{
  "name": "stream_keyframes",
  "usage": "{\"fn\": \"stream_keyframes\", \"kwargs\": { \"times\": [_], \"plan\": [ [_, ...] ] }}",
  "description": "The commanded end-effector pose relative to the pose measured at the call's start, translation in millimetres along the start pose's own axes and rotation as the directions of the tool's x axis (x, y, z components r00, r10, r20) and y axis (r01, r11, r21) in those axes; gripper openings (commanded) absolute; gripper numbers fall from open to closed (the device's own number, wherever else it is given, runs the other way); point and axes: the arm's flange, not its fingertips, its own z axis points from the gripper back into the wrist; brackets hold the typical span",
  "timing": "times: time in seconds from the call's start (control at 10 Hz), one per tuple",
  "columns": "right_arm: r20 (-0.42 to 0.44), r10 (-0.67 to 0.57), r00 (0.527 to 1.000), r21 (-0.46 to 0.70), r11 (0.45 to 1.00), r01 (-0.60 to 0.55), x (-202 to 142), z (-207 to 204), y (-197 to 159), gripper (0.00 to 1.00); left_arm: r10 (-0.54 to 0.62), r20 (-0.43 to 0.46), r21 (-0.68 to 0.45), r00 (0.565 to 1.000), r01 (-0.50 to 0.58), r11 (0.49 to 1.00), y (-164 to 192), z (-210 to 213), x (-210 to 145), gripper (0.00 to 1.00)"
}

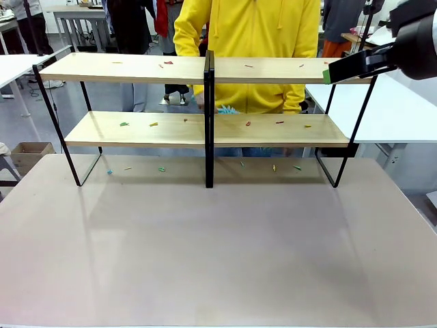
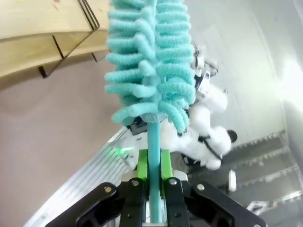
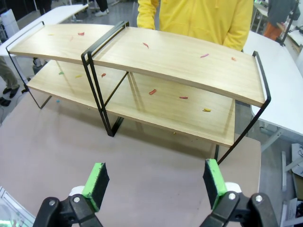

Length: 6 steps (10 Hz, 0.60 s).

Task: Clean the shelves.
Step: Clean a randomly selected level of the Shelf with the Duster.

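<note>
The shelves (image 1: 205,68) stand across the far half of the table, two light wooden boards in a thin black frame with a black central upright. Small coloured scraps (image 1: 168,63) lie on both boards and on the table under them. My left gripper (image 2: 152,182) is shut on the thin handle of a teal fluffy duster (image 2: 151,61), whose head points up past the shelves' end (image 2: 38,28). My right gripper (image 1: 329,73) hangs at the top board's right end, and in its own view the gripper (image 3: 155,182) is open and holds nothing, looking down on the shelves (image 3: 180,56).
A person in a yellow hoodie (image 1: 252,27) stands close behind the shelves, with a bit of teal fluff (image 1: 227,109) at waist height. White tables (image 1: 403,109) flank both sides. The beige table (image 1: 218,246) stretches wide in front of the shelves.
</note>
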Motion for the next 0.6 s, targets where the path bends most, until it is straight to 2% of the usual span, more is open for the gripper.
{"fn": "stream_keyframes", "kwargs": {
  "times": [0.0, 0.1, 0.2, 0.3, 0.4, 0.5],
  "plan": [
    [0.000, 0.003, 1.000, 0.001, 1.000, -0.003, 1, 0, -1, 1.00, 0.168, 0.032, 0.091, 0.985, -0.170, 0.981, -37, -90, -2, 0.12],
    [0.000, 0.003, 1.000, 0.001, 1.000, -0.003, 1, 0, -1, 1.00, 0.204, -0.031, 0.176, 0.979, -0.195, 0.965, -46, -139, -11, 0.12],
    [0.000, 0.003, 1.000, 0.001, 1.000, -0.003, 1, 0, -1, 1.00, 0.242, -0.036, 0.227, 0.970, -0.228, 0.947, -53, -186, -20, 0.12],
    [0.000, 0.003, 1.000, 0.001, 1.000, -0.003, 1, 0, -1, 1.00, 0.286, 0.001, 0.189, 0.958, -0.281, 0.941, -58, -202, -18, 0.12],
    [0.000, 0.003, 1.000, 0.001, 1.000, -0.003, 1, 0, -1, 1.00, 0.281, 0.065, 0.055, 0.958, -0.284, 0.957, -52, -168, -6, 0.12],
    [0.000, 0.003, 1.000, 0.001, 1.000, -0.003, 1, 0, -1, 1.00, 0.244, -0.024, 0.232, 0.969, -0.232, 0.945, -59, -202, -20, 0.12]
  ]
}}
